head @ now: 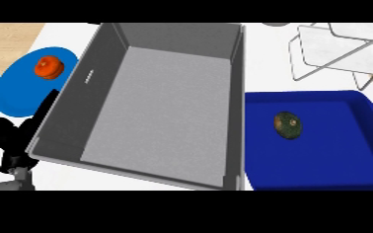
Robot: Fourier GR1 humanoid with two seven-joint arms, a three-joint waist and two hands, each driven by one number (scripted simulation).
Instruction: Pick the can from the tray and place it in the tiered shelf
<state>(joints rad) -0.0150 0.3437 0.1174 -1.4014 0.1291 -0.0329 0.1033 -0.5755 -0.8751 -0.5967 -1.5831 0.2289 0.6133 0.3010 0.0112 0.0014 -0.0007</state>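
One hand, the left hand (16, 140), is being rested open at the near left beside the grey bin (157, 111). Rightward, the can (287, 125) is lying untouched in the blue tray (342, 173); reaching is being awaited, the wire tiered shelf (331, 54) beyond.

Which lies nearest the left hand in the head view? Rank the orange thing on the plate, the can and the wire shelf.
From the left hand, at the lower left:
1. Orange thing, just above it.
2. Can, on the blue tray at right.
3. Wire shelf, upper right.
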